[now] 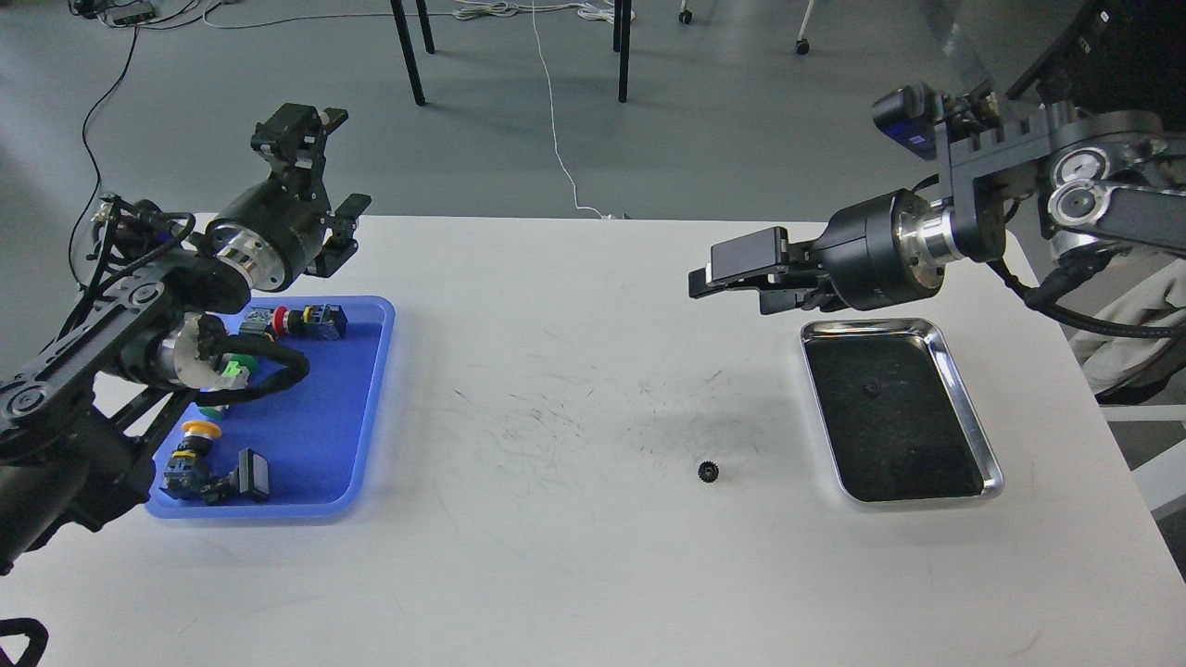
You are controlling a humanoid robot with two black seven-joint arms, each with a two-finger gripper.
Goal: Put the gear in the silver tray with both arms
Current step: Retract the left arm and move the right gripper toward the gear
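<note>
A small black gear (709,472) lies on the white table, a little left of the silver tray (969,413). The tray stands at the right, and its dark floor holds nothing I can make out. My left gripper (324,171) is open and empty, raised above the far end of the blue tray, far from the gear. My right gripper (727,275) points left, above the table just beyond the silver tray's far left corner. I see it side-on, its fingers overlap, and nothing shows between them.
A blue plastic tray (371,408) at the left holds several push-button switches (295,321). My left arm (120,315) hangs over its left side. Chair legs and cables are on the floor beyond the table's far edge.
</note>
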